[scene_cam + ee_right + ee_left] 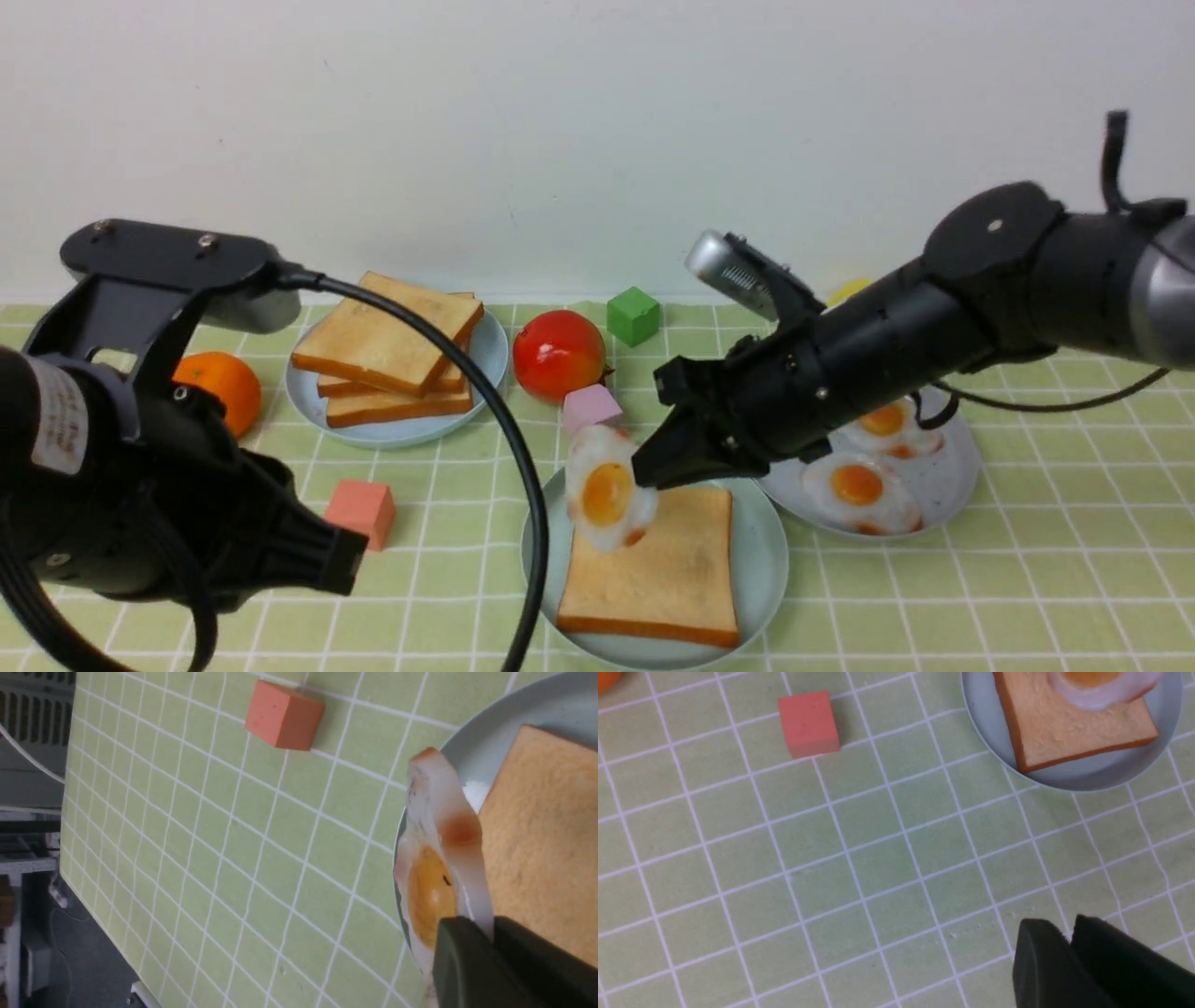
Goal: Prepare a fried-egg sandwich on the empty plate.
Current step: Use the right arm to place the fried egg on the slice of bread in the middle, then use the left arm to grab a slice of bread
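- Glossy fried egg (602, 490) hangs edge-up, pinched at its rim by the right gripper (646, 476); the thin hold may slip.
- Dropped tilted, it may slide off the toast slice (672, 569).

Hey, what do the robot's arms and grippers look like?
Both arms are black. The left arm bears a white label and a thick black cable; the right arm has a silver-grey segment and a thin cable. The left gripper and right gripper are tapered, black.
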`<state>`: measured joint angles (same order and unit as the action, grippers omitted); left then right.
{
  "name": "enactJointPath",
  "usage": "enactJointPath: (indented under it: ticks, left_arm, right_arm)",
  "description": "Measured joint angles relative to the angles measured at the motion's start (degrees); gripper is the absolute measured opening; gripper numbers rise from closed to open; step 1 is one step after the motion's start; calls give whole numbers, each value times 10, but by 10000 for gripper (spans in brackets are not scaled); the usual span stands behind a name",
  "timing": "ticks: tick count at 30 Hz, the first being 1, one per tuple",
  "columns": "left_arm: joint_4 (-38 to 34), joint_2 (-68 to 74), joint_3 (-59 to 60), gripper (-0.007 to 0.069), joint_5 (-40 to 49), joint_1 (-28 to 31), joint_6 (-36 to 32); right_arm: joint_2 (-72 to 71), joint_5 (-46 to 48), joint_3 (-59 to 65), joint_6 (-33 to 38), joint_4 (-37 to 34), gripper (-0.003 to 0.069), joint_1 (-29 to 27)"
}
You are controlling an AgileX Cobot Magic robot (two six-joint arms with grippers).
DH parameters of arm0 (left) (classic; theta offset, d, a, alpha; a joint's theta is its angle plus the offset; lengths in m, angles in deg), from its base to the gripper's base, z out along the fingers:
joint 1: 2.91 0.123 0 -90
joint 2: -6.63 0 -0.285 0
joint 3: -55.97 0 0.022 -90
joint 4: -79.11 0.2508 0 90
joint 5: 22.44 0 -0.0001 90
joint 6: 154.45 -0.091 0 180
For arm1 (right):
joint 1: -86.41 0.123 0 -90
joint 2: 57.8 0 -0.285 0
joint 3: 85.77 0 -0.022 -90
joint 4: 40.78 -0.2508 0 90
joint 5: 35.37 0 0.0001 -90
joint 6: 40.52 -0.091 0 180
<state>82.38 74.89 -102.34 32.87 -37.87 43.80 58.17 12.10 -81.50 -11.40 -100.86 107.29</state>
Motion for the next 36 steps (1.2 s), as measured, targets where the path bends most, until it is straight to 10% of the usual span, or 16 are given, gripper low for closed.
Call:
enactJointPath:
  ticks: [4, 17, 26, 36]
  left_arm:
    - [0, 0, 1, 111, -3, 0, 0]
    - [19, 28, 1, 127, -117, 1, 25]
    - [23, 131, -9, 129, -175, 122, 62]
    - [-365, 276, -91, 164, -155, 372, -193]
  right_arm:
    - [42, 1, 2, -7, 1, 85, 0]
    - [-53, 52, -130, -125, 273, 515, 2]
    - [-193, 191, -249, -176, 403, 542, 2]
    - [-365, 111, 12, 87, 237, 542, 2]
